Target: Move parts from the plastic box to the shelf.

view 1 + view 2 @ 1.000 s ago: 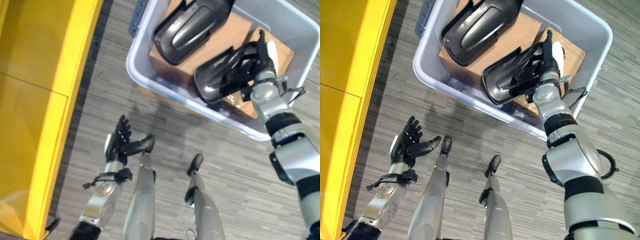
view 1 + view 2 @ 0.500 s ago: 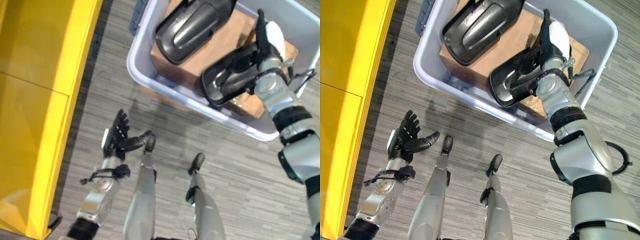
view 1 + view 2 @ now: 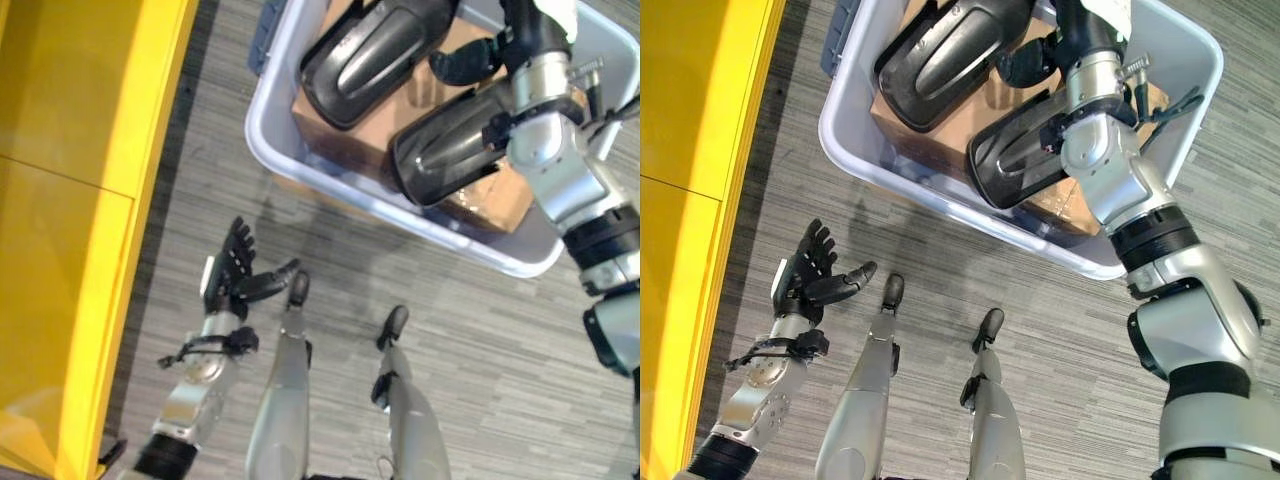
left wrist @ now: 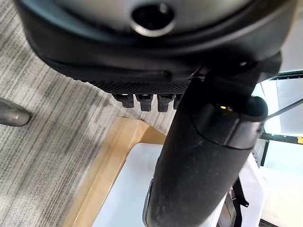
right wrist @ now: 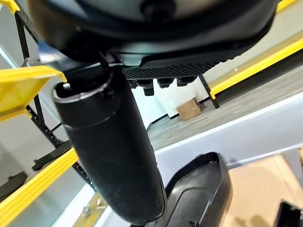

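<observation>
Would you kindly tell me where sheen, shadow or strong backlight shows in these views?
Left eye view: pale sheen streaks run along the upper black part and the lower black part, and the box casts a soft shadow on the floor. Right wrist view: bright daylight sits behind the right hand. Left wrist view: the left hand stands dark against a bright patch.

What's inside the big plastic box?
The plastic box holds two black parts resting on brown cardboard. Whatever lies beneath the cardboard is hidden.
</observation>
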{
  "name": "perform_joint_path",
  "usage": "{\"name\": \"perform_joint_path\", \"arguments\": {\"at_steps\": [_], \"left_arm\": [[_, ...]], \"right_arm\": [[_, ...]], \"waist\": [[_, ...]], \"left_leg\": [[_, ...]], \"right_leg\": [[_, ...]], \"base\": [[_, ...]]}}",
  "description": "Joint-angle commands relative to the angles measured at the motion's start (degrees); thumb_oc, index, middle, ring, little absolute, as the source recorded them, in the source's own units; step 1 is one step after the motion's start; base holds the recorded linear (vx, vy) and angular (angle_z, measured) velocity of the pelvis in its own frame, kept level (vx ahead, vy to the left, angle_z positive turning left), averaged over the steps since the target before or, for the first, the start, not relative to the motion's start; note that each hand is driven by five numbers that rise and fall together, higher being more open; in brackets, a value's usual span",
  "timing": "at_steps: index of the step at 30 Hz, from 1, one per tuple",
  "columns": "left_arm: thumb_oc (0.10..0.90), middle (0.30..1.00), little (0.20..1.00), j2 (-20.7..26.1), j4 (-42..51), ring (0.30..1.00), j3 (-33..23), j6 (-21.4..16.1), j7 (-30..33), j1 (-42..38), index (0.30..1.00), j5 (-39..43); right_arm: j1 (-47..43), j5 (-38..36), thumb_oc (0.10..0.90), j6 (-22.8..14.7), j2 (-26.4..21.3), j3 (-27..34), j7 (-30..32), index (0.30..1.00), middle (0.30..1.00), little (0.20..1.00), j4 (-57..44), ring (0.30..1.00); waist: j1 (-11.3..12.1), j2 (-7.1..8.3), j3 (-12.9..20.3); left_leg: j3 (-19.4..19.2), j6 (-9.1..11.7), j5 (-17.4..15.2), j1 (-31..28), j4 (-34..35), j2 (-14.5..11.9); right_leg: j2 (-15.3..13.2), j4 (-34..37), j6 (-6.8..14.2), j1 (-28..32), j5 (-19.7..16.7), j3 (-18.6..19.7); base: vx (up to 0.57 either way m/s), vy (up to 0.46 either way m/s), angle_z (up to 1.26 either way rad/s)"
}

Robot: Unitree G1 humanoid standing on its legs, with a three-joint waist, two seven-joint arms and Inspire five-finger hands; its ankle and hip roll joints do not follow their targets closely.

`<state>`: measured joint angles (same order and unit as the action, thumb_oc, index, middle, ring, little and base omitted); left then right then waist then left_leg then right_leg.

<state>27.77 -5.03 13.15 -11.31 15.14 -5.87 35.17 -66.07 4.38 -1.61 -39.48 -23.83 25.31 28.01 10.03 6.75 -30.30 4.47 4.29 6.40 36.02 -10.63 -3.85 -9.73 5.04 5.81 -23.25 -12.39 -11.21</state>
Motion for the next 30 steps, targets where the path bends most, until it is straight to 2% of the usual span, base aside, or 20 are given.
{"name": "perform_joint_path", "arguments": {"at_steps": [1,6,11,12,20,30], "left_arm": [[0.900,1.000,1.000,-0.42,4.39,1.000,-2.20,-2.98,0.93,2.13,1.000,-2.99],[0.900,1.000,1.000,-0.94,4.79,1.000,-2.37,-2.26,1.39,3.40,1.000,-2.98],[0.900,1.000,1.000,-1.61,4.92,1.000,-2.01,-1.54,2.21,4.19,1.000,-3.71],[0.900,1.000,1.000,-1.75,4.90,1.000,-1.66,-1.21,2.33,4.53,1.000,-4.39],[0.900,1.000,1.000,-2.11,4.68,1.000,0.05,-0.63,3.09,4.97,1.000,-5.13],[0.900,1.000,1.000,-2.48,4.01,1.000,1.85,-0.26,3.66,4.55,1.000,-5.34]], "right_arm": [[0.74,-0.56,0.900,-3.33,-0.66,4.63,6.19,1.000,1.000,1.000,-5.26,1.000],[11.43,-2.00,0.900,-4.72,6.01,13.18,8.83,1.000,1.000,1.000,-12.93,1.000],[19.41,-3.02,0.900,-6.42,12.87,17.73,11.91,1.000,1.000,1.000,-18.09,1.000],[22.51,-4.10,0.900,-7.47,15.79,18.86,12.91,1.000,1.000,1.000,-19.87,1.000],[26.74,-9.57,0.900,-10.61,24.06,20.83,17.04,1.000,1.000,1.000,-20.99,1.000],[24.79,-16.09,0.900,-13.93,28.46,20.51,19.18,1.000,1.000,1.000,-19.10,1.000]], "waist": [[-2.88,0.16,3.47],[-3.70,0.38,4.15],[-4.46,-0.04,4.59],[-4.72,-0.34,4.70],[-5.19,-1.77,4.84],[-5.37,-3.35,4.21]], "left_leg": [[-0.99,-2.34,-3.56,-4.64,2.18,0.69],[-1.41,-2.38,-3.64,-5.42,2.32,0.52],[-2.05,-2.38,-3.35,-6.04,2.83,0.39],[-2.24,-2.44,-3.27,-6.24,2.94,0.39],[-3.04,-2.66,-3.44,-6.25,2.15,0.43],[-3.85,-2.61,-3.50,-6.33,1.86,0.55]], "right_leg": [[-1.45,-3.84,2.80,4.74,6.95,4.84],[-1.43,-3.86,2.88,5.03,6.85,5.14],[-1.45,-3.74,3.03,4.94,6.61,5.55],[-1.44,-3.75,3.04,4.86,6.60,5.71],[-1.71,-4.15,3.05,4.49,6.72,6.44],[-1.78,-4.80,2.76,3.80,6.80,7.22]], "base": [[-0.01,-0.017,-0.04],[-0.01,-0.006,-0.12],[-0.01,0.003,-0.09],[-0.01,-0.003,-0.09],[0.00,0.002,-0.02],[0.00,0.003,-0.04]]}}
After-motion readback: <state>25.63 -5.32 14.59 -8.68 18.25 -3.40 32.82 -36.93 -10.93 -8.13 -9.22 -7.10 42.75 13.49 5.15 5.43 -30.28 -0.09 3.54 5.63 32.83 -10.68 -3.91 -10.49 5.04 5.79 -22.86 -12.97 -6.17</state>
